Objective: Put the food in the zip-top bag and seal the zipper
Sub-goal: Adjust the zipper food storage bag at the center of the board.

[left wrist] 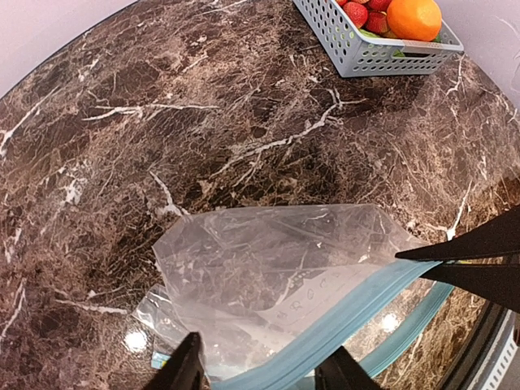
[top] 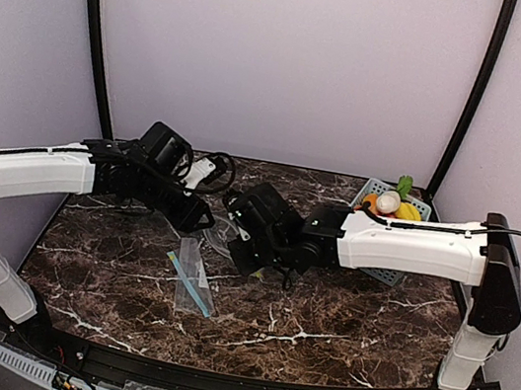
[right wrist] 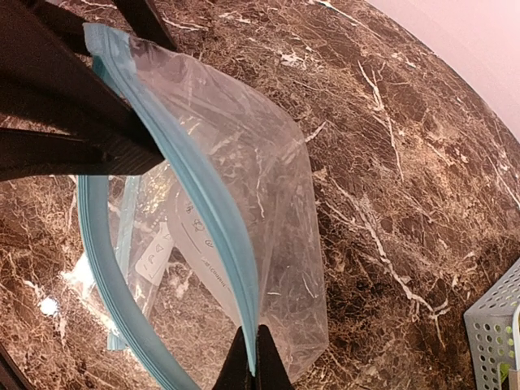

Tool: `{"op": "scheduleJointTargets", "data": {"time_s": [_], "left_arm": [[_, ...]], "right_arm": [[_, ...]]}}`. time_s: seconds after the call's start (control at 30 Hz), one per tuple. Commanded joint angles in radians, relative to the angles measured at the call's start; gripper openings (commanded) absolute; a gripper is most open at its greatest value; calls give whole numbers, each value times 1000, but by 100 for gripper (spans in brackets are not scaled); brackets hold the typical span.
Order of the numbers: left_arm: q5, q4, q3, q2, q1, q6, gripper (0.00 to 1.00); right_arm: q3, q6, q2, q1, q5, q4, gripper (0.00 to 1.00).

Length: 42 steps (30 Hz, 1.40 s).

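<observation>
The clear zip-top bag (left wrist: pixel 268 260) with a blue zipper hangs between the two grippers over the dark marble table, its mouth bowed apart (right wrist: pixel 203 211). My right gripper (right wrist: pixel 253 357) is shut on one zipper lip at its end. My left gripper (left wrist: pixel 262 370) stands open, its two fingers straddling the same blue lip without pinching it. In the top view the left gripper (top: pixel 199 213) and the right gripper (top: pixel 243 242) meet at the bag (top: pixel 219 231). The food (top: pixel 391 205) lies in a grey basket (top: pixel 373 189) at the back right: an orange ball (left wrist: pixel 414 18), white, yellow and green pieces.
A flat clear plastic piece with a blue strip (top: pixel 193 277) lies on the table in front of the grippers. Red strawberries (left wrist: pixel 356 12) also fill the basket (left wrist: pixel 366 53), whose corner shows in the right wrist view (right wrist: pixel 496 333). Purple walls close in the table.
</observation>
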<state>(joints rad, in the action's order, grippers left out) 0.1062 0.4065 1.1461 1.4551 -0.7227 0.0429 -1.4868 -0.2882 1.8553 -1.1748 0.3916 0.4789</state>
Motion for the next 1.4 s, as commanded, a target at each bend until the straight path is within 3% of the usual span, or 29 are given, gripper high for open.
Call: {"op": "scheduleJointTargets", "data": {"time_s": [0.0, 0.27, 0.63, 0.73, 1.0, 1.13, 1.37], "left_arm": [[19, 35, 30, 5, 2, -35, 39], [44, 52, 34, 12, 2, -63, 18], [96, 113, 54, 28, 1, -84, 1], [86, 133, 71, 45, 0, -85, 1], [14, 127, 76, 84, 12, -61, 1], [60, 90, 42, 85, 52, -20, 1], [78, 81, 12, 65, 79, 13, 1]], "right_arm": [[-26, 9, 19, -12, -13, 10, 0], [-34, 9, 23, -12, -15, 13, 0], [-49, -39, 37, -4, 16, 42, 0], [-45, -61, 25, 1, 19, 42, 22], [6, -119, -69, 1, -19, 25, 67], [60, -140, -145, 2, -48, 10, 81], [158, -192, -251, 37, -31, 47, 91]]}}
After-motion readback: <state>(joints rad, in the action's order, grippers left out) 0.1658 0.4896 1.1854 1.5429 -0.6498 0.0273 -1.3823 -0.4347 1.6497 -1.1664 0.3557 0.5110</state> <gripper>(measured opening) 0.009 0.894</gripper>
